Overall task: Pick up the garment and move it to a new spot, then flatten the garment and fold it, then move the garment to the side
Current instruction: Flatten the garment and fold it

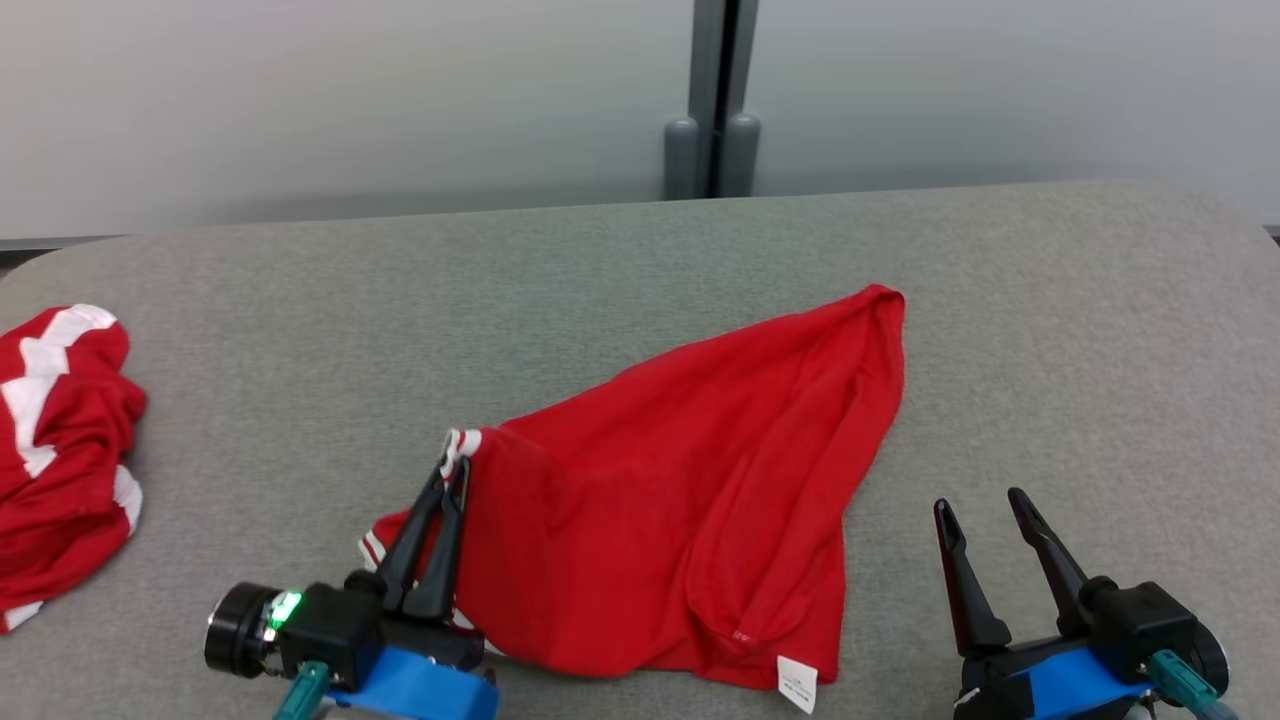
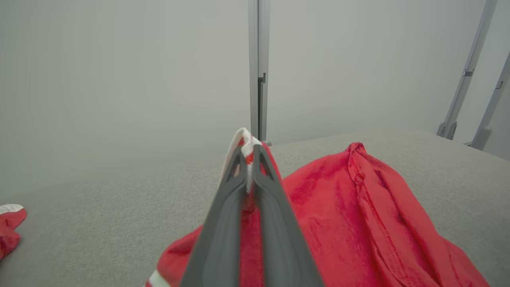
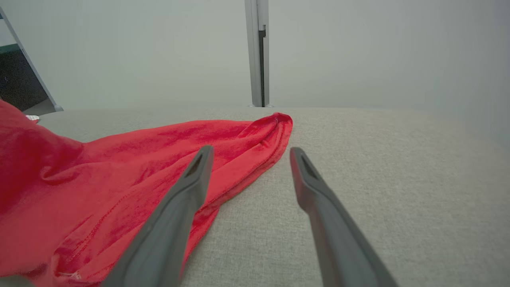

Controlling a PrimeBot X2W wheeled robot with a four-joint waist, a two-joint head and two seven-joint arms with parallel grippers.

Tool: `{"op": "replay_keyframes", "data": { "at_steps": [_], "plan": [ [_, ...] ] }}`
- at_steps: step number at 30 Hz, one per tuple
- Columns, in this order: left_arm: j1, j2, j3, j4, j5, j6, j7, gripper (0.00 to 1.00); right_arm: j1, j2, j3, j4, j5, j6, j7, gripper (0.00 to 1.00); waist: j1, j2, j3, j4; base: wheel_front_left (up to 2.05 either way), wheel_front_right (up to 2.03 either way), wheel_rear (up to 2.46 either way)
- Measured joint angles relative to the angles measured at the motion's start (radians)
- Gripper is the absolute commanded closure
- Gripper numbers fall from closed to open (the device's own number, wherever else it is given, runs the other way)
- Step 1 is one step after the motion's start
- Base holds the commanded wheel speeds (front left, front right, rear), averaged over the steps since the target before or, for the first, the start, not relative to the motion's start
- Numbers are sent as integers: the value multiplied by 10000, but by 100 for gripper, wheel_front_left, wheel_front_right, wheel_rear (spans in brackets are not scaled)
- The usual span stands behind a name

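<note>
Worktop [image 1: 640,260]: a broad grey fabric-covered surface with rounded far corners; it carries everything else.
Wall [image 1: 300,100]: pale and plain, behind the far edge of the worktop.
Garment [image 1: 680,480]: plain red. It lies in the near middle of the worktop as a rough triangle, with one narrow corner reaching to the far right. Its near hem runs close to the front edge. The cloth is rumpled, with long folds running toward that far corner, which the right wrist view shows rolled over on itself [image 3: 275,123].
Second garment [image 1: 60,450]: red with white bands, bunched in a heap at the worktop's left edge, well apart from the first.
Post [image 1: 722,100]: a grey upright with a dark seam, standing against the wall behind the worktop's middle.
Right pincer [image 1: 978,502]: fingers spread wide and holding nothing. It is over bare worktop just to the right of the garment's near right side; in its own wrist view [image 3: 252,150] the left finger overlaps the red hem.
Left pincer [image 1: 455,470]: fingers pressed together on the garment's left edge, seen close in its wrist view [image 2: 248,153]. The pinched cloth is raised above the worktop, and the fabric slopes down from it.
Striped trim [image 1: 462,441]: a red-and-white band on the garment, poking out past the left fingertips.
Label [image 1: 797,684]: a small white tag at the garment's near right hem.
</note>
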Motion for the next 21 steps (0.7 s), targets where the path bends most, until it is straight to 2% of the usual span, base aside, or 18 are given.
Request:
{"op": "replay_keyframes", "data": {
  "at_steps": [12, 21],
  "plan": [
    [-2079, 360, 412, 1705, -84, -94, 0, 100, -513, -71, 0, 176, -25, 0, 0, 0, 1, 0, 732, -947, 0, 0, 0],
    [-3418, 711, 324, 2886, -82, -105, -2, 100, -879, -65, 25, 255, 10, 0, 0, 0, 1, 1, 1196, -1372, 0, 0, 0]
  ]
}}
